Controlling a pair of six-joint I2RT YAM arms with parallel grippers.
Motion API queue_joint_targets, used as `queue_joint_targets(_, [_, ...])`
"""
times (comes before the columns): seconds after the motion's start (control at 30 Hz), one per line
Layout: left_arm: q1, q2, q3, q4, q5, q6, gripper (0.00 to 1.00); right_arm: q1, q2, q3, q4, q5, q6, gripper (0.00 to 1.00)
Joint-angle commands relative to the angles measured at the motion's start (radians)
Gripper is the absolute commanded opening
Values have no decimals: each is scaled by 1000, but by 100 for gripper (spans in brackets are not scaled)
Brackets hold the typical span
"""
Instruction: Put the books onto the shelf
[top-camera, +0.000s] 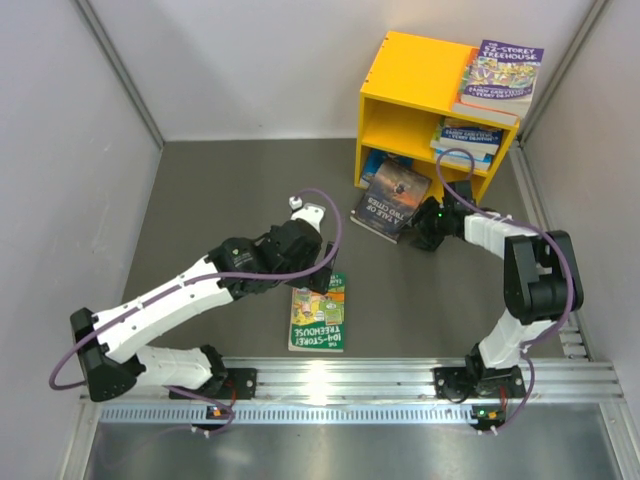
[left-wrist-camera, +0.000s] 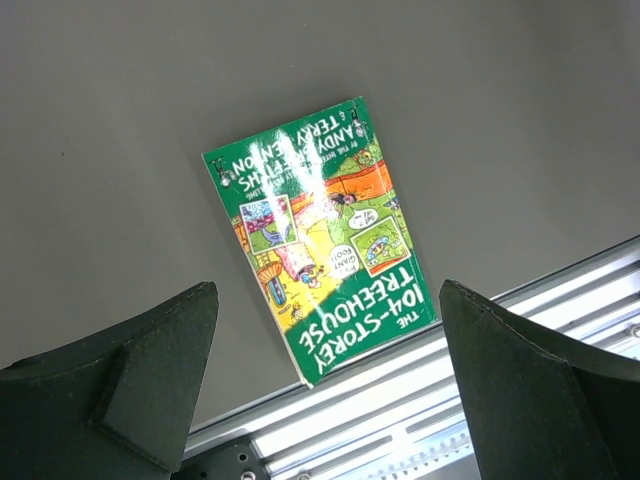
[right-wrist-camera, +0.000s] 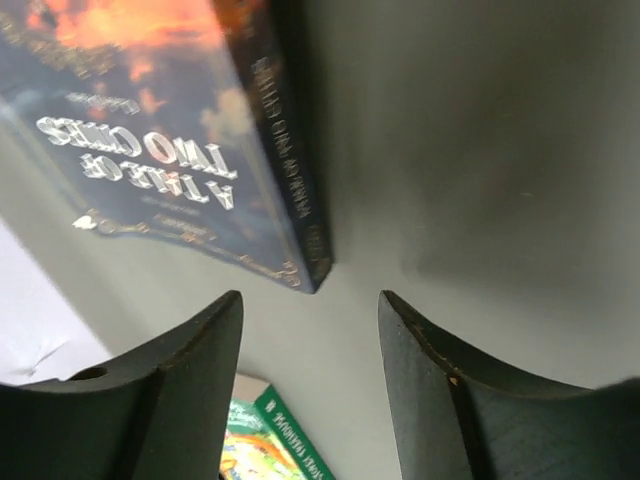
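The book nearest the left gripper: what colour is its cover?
The book is green with cartoon pictures; the left wrist view shows it best.

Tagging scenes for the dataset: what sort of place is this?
Probably a lab test cell, not a home. Plain grey panel walls box in a matte grey table, an aluminium rail runs along its near edge, and the yellow shelf with its cartoon paperbacks looks like staged props.
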Motion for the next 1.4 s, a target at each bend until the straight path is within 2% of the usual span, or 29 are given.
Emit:
queue_joint_targets(0.0, [5,-57,-16,14,-3,-28,97,-8,13,63,-39,86,-35,56])
queue_joint_targets(0.23, [5,-111,-50,-38,-11,-46,97,2,69,95,5,141,8,29])
queue_joint_targets(0.57, [5,-152,-78,-94,15,-68,97,42,220,288,22,232,74,22])
queue_joint_targets(0.73, [5,-149,-82,-104,18,-60,97,49,237,327,21,301,123,22])
queue_joint_targets(0.87, [5,-141,-96,-84,35,-54,97,80,184,278,59,361,180,24])
queue_joint_targets(1.0, [7,-102,-96,-54,56,-36,97,110,113,122,314,364,290,27])
queue_joint_targets(1.17, [7,-48,-64,-20,95,-26,97,135,171,124,373,358,344,29])
queue_joint_targets(1.27, [7,-22,-62,1,118,-26,97,138,146,126,358,407,336,35])
queue_joint_targets(1.3, [7,-8,-70,9,128,-25,97,138,132,117,338,424,335,40])
queue_joint_targets(1.37, [7,18,-78,18,127,-17,98,134,86,119,251,468,315,46])
